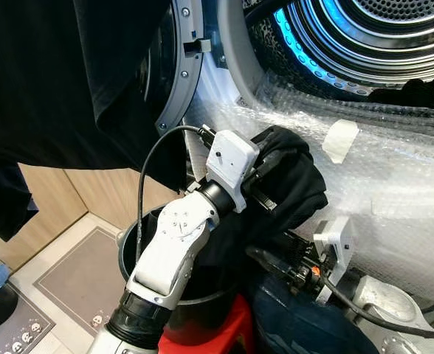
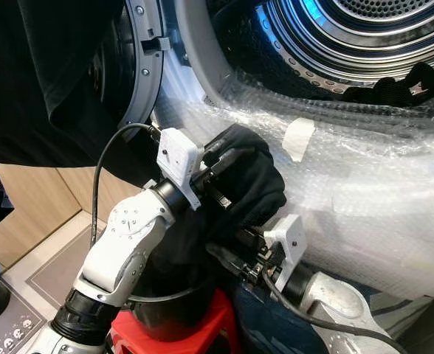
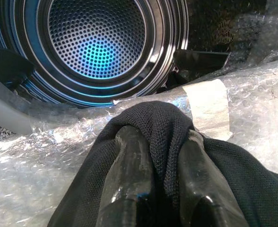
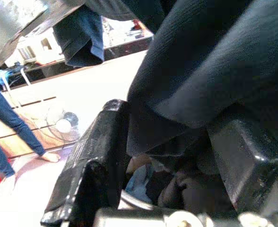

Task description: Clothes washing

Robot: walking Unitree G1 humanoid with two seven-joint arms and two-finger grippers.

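Below the perforated steel drum (image 1: 379,29), left claw (image 3: 160,156) pinching knit black cloth (image 1: 294,173), right claw (image 4: 172,156) parted around dark fabric.

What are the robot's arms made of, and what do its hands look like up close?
Each arm is a silver, rounded metal shell with black ribbed joints. The left arm carries a white boxy camera housing at the wrist, fed by a looping black cable. The right arm has a similar white housing and black cable. The fingers are long, glossy and black.

Matt black cloth garment (image 1: 291,177), glossy metal drum (image 3: 96,47)
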